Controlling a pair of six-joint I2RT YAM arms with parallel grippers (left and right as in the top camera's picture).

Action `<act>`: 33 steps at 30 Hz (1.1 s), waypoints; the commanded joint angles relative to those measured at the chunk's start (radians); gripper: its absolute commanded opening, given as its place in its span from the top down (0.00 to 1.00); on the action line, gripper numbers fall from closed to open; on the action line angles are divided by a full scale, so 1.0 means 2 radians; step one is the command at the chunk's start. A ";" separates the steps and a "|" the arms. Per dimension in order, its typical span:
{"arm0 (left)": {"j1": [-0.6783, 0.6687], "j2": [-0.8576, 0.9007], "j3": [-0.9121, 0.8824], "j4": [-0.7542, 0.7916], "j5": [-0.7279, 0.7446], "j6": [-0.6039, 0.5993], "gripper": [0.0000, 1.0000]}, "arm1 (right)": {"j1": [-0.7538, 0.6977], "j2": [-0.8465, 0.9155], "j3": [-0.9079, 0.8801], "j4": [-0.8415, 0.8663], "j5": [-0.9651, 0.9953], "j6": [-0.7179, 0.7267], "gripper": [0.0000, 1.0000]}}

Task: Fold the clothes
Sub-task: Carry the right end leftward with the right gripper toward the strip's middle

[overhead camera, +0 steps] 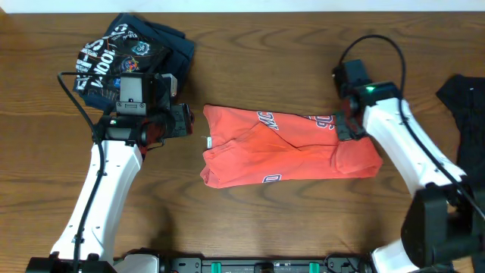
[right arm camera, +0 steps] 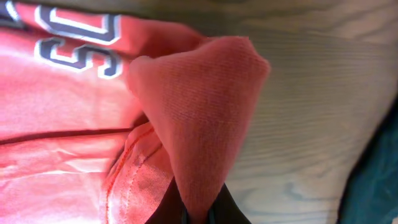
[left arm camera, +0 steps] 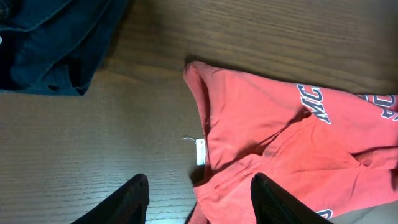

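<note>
The right gripper (right arm camera: 196, 214) is closed on a pinch of the red T-shirt (overhead camera: 288, 148). In its wrist view a fold of red cloth rises as a peak straight out from between the dark fingertips, with the wooden table (overhead camera: 303, 220) bare to one side of that peak. The white-and-navy lettering (right arm camera: 81, 40) lies beyond the peak, on the flat part of the shirt. From overhead, this gripper (overhead camera: 347, 127) sits on the shirt's right end, and the shirt stretches away from it as a folded, rumpled band across the middle of the table towards the other arm. The left gripper (left arm camera: 200, 186) stands open and holds nothing. Its two dark fingers (left arm camera: 134, 202) are spread apart above the shirt's left edge, and the red cloth runs forward and to one side from between them. A small white tag (left arm camera: 200, 151) pokes out of that edge just ahead of the fingers. The navy shirt (overhead camera: 129, 53), printed in white, lies in a heap behind the left gripper (overhead camera: 188, 121), apart from the red one. The black garment (overhead camera: 464, 95) lies at the table's edge, well out beyond the right arm.
</note>
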 commanded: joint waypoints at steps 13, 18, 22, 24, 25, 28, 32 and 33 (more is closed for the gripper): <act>0.002 0.000 0.007 0.000 -0.006 0.001 0.45 | 0.110 0.053 -0.006 0.080 -0.049 0.020 0.83; 0.002 0.000 0.007 0.000 -0.006 0.001 0.45 | 0.119 0.052 -0.005 0.098 -0.096 0.024 0.67; 0.002 0.000 0.007 0.000 -0.006 0.001 0.45 | 0.111 0.047 -0.005 0.094 -0.090 0.023 0.68; 0.002 0.000 0.007 0.000 -0.006 0.001 0.45 | 0.101 0.036 -0.005 0.089 -0.093 0.023 0.68; 0.002 0.000 0.007 0.000 -0.006 0.001 0.45 | 0.094 0.027 -0.005 0.085 -0.099 0.023 0.68; 0.002 0.000 0.007 0.000 -0.006 0.001 0.45 | 0.079 0.000 -0.005 0.070 -0.135 0.007 0.62; 0.002 0.000 0.007 0.000 -0.006 0.001 0.45 | 0.073 -0.021 -0.005 0.008 -0.137 0.005 0.49; 0.002 0.000 0.007 0.000 -0.006 0.001 0.45 | 0.073 -0.021 -0.005 -0.011 -0.137 0.005 0.45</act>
